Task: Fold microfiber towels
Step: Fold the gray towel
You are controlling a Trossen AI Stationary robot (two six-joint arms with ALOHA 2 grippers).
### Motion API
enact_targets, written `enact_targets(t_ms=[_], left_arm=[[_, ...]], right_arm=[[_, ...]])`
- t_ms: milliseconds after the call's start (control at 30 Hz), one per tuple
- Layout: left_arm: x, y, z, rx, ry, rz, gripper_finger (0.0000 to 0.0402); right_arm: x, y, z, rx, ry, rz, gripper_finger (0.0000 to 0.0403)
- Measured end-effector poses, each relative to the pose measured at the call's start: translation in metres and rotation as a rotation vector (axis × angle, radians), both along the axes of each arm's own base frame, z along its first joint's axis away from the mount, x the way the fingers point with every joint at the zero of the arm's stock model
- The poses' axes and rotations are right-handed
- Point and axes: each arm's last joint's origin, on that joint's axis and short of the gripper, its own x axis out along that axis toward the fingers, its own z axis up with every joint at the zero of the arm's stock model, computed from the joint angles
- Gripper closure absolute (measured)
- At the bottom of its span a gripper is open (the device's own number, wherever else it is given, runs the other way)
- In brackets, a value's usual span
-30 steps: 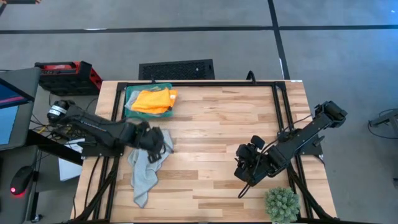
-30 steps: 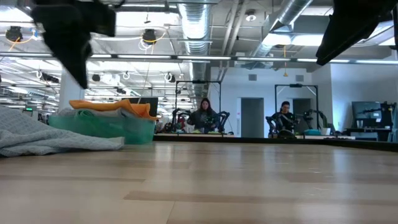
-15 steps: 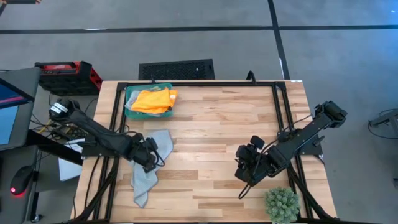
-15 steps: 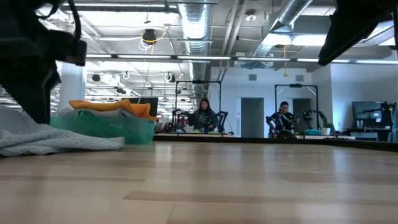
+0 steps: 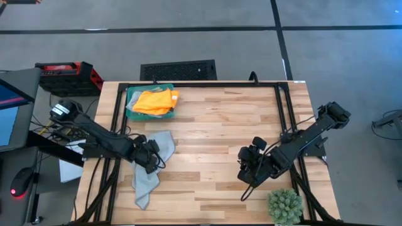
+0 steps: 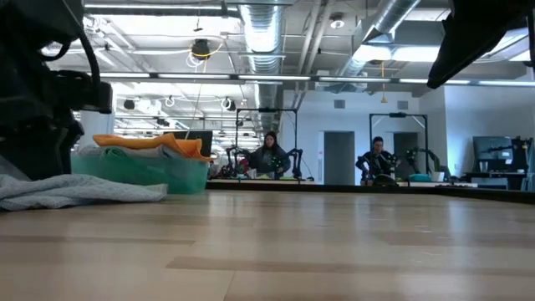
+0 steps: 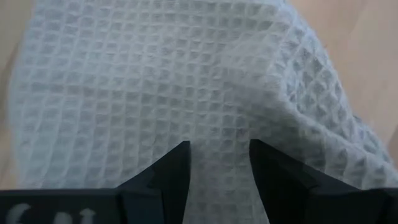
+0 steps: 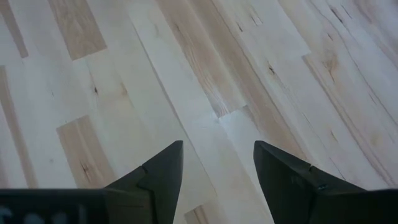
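Observation:
A pale grey waffle-weave towel [image 5: 146, 182] lies crumpled along the table's left side, also seen in the low view [image 6: 75, 191]. My left gripper [image 5: 152, 160] stands open, pointing steeply down at the towel's far half; in the left wrist view the cloth [image 7: 186, 81] fills the space before its fingers [image 7: 219, 162]. An orange towel [image 5: 156, 100] lies heaped in the green tray [image 5: 129, 94] at the far left. My right gripper [image 5: 246, 182] hangs open above bare wood [image 8: 217, 168] at the near right. My left gripper comes at the grey towel from above, slanting down, with its open fingertips [image 7: 177, 163] at the cloth's flat upper surface [image 7: 217, 134]. Whether they touch the cloth I cannot tell. The towel lies slack on the table.
A spiky green plant ball [image 5: 284, 206] sits at the near right corner, close to my right arm. The tray [image 6: 142, 171] stands at the far left. Bare wood spreads across the table's middle [image 5: 213, 144]. People sit in the room behind [image 6: 272, 155].
My left gripper has gone down and toward the table's near edge, from above the towel's far end to just over its surface, staying open. The towel lies as it did. My right arm has kept still.

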Motion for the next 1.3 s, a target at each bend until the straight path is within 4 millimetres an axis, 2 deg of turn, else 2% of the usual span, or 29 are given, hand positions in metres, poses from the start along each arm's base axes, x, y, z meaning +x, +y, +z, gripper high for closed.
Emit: enact_targets(t_ms=[300,533,800,967,1200,1300], left_arm=[[0.030,-0.005,-0.020,0.016,-0.104,-0.087,0.0244],[0.051,-0.007,-0.012,0.014,-0.142,-0.172,0.0244],[0.059,-0.002,-0.007,0.016,-0.166,-0.229,0.0244],[0.068,-0.010,0.011,-0.043,-0.138,-0.244,0.0245],[0.067,-0.015,0.047,-0.018,0.078,-0.150,0.0245],[0.066,-0.028,0.059,-0.047,0.082,-0.161,0.0245]], right_arm=[[0.000,0.000,0.000,0.004,-0.004,0.000,0.0182],[0.001,0.001,0.000,0.007,-0.008,0.000,0.0182],[0.001,0.001,0.000,0.009,-0.010,0.000,0.0182],[0.001,0.001,0.000,0.009,-0.011,0.000,0.0182],[0.001,0.001,0.000,0.009,-0.011,0.001,0.0182],[0.001,0.001,0.000,0.009,-0.011,0.001,0.0182]])
